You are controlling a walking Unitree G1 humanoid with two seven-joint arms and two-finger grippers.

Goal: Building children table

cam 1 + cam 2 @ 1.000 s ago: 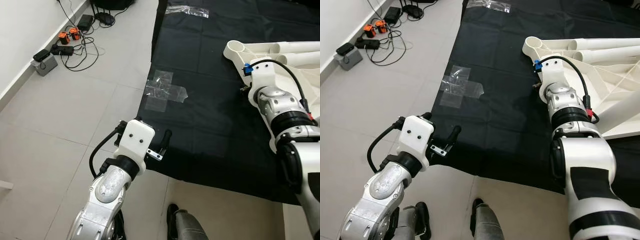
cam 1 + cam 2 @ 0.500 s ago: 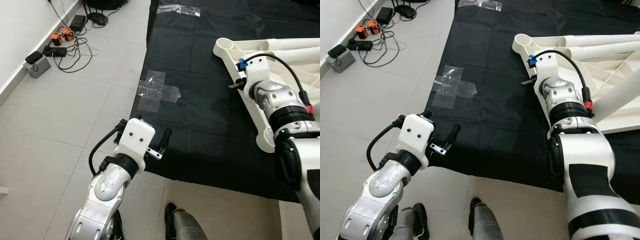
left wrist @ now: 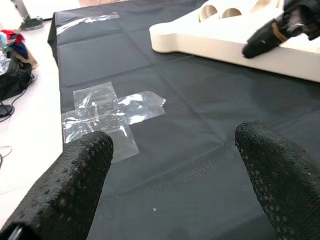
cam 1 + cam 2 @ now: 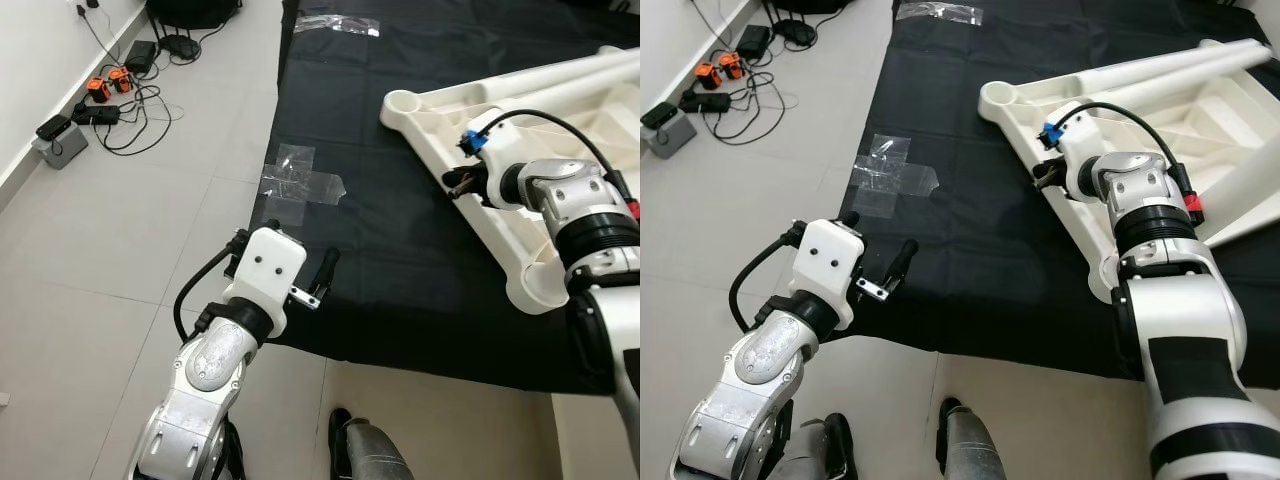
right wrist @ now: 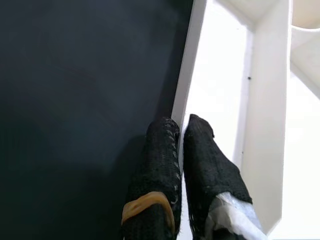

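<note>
We're pinching the left rim of the upturned white tabletop point(image 4: 500, 215) with the right gripper point(image 5: 179, 131) for leverage, left gripper point(image 3: 175, 150) hovering wide over the black mat point(image 4: 400, 250), nearer.

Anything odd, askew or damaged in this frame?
Nothing looks damaged. The white tabletop lies underside up on the black sheet, as expected mid-assembly, with the right gripper pinching its rim. Crumpled clear tape sits at the sheet's edge. The left gripper is open.

White plastic table top point(image 4: 520, 190) upside-down on black sheet point(image 4: 380, 220).
</note>
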